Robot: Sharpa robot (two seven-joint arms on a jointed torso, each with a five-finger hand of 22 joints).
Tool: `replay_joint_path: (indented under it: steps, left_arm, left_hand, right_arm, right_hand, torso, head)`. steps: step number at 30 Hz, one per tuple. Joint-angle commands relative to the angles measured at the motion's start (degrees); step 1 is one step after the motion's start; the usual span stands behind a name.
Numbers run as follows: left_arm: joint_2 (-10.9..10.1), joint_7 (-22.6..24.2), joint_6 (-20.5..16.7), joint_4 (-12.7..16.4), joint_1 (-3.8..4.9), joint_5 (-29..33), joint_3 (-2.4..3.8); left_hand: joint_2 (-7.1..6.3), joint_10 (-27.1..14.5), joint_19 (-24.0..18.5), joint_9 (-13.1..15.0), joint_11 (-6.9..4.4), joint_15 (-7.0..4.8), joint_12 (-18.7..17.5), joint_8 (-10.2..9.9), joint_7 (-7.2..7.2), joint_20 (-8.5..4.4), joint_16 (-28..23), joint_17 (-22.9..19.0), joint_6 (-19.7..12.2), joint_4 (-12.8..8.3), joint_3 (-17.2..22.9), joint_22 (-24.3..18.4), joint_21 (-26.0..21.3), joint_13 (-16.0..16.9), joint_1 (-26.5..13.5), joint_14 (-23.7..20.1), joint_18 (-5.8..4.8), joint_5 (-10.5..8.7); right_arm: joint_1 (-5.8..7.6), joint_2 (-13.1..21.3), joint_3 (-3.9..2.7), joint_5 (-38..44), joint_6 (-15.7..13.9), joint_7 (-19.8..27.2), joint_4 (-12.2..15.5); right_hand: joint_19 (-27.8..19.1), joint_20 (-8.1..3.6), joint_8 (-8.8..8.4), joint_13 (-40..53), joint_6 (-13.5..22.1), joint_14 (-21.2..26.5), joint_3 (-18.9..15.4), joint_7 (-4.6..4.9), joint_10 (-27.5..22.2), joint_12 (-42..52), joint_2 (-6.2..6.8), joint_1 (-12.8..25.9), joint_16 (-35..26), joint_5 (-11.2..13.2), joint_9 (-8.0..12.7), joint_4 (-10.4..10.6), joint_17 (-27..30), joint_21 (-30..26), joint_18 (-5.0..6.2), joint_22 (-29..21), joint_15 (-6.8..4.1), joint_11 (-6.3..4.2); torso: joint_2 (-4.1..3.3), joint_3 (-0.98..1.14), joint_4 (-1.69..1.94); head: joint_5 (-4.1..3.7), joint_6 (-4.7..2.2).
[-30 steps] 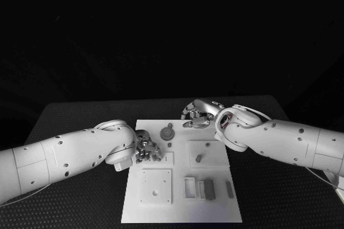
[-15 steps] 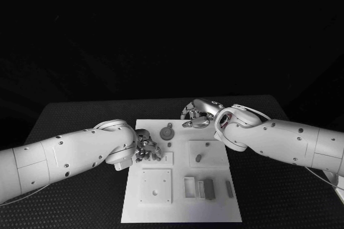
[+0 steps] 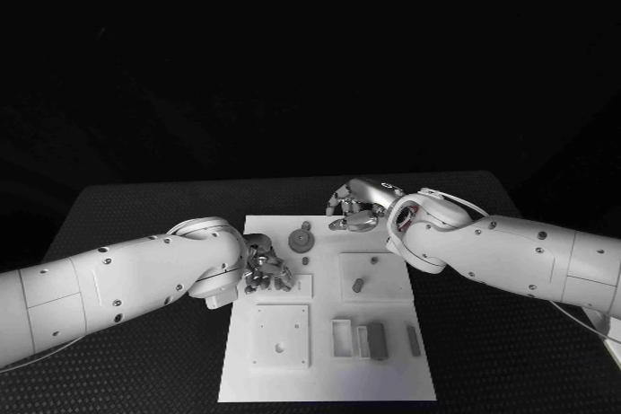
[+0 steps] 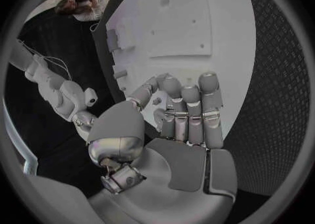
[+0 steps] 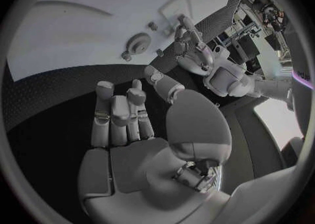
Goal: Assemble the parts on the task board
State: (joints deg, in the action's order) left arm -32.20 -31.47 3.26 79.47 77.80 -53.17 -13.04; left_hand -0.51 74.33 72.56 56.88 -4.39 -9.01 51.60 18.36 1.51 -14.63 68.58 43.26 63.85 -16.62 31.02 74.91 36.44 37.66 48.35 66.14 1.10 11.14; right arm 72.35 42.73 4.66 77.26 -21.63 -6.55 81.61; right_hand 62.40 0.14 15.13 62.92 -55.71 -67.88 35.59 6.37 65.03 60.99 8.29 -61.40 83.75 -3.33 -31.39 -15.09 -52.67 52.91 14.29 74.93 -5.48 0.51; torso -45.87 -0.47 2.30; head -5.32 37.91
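Hovering left hand (image 4: 180, 124) partly hides the small white block, wrist view shows.

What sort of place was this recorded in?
Probably a robotics lab test bench: a black table holding a white task board with small grey parts, and two robot hands, left and right, over it.

white task board (image 3: 330, 351), grey parts (image 3: 377, 340) on it, black textured bench (image 3: 143, 207), silver robot hand (image 3: 268, 268) on each white arm (image 3: 117, 288)
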Motion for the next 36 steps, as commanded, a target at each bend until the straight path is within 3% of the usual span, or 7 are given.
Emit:
replay_joint_path:
  steps: [1,16,36]
  left_arm:
    - [-0.2,1.3,0.7,0.3,-0.02,-0.3,0.01]
    - [-0.6,1.6,-1.4,0.1,-0.04,0.1,0.07]
    - [0.2,1.9,-0.3,-0.1,-0.06,-2.1,0.06]
  left_hand:
    - [5.29,0.0,-0.1,0.1,-0.49,-0.38,0.3,0.3,-0.11,-0.12,0.4,-0.1,-0.2,0.0,0.5,1.3,0.3,0.0,6.0,0.2,1.56,0.28]
    - [5.18,0.1,-0.1,0.3,-0.53,-0.35,0.3,0.3,-0.15,-0.1,0.5,-0.1,-0.1,0.0,0.5,1.3,0.4,0.0,6.1,0.2,1.55,0.65]
    - [5.24,0.1,-0.1,0.3,-0.53,-0.35,0.3,0.3,-0.15,-0.09,0.5,-0.1,-0.1,0.1,0.5,1.3,0.4,-0.1,6.1,0.2,1.54,0.74]
  right_arm:
    - [-0.05,0.0,-0.02,0.1,0.6,0.5,0.0]
    - [-0.07,-0.1,-0.02,0.1,0.6,0.5,0.0]
    - [-0.07,0.0,-0.03,0.1,0.6,0.5,0.1]
  right_hand:
    - [-0.2,-0.13,-0.31,0.0,0.0,0.3,0.0,0.45,-0.2,0.0,-0.22,0.4,-0.2,0.1,-0.1,0.1,-0.1,-0.2,0.71,0.9,-0.03,-0.09]
    - [-0.2,-0.14,-0.32,-0.1,0.0,0.3,0.0,0.45,-0.2,0.0,-0.23,0.4,-0.2,0.1,-0.1,0.1,-0.1,-0.2,0.71,0.9,-0.03,-0.1]
    - [-0.1,-0.16,-0.33,-0.1,0.0,0.3,0.0,0.44,-0.2,0.0,-0.25,0.3,-0.2,0.1,-0.1,0.0,-0.1,-0.2,0.71,0.9,-0.04,-0.1]
  torso:
    - [-0.01,0.01,0.04]
    - [0.01,0.03,0.03]
    - [0.01,0.01,0.05]
  head:
    - [-0.02,0.01]
    - [0.03,-0.02]
    - [-0.02,0.04]
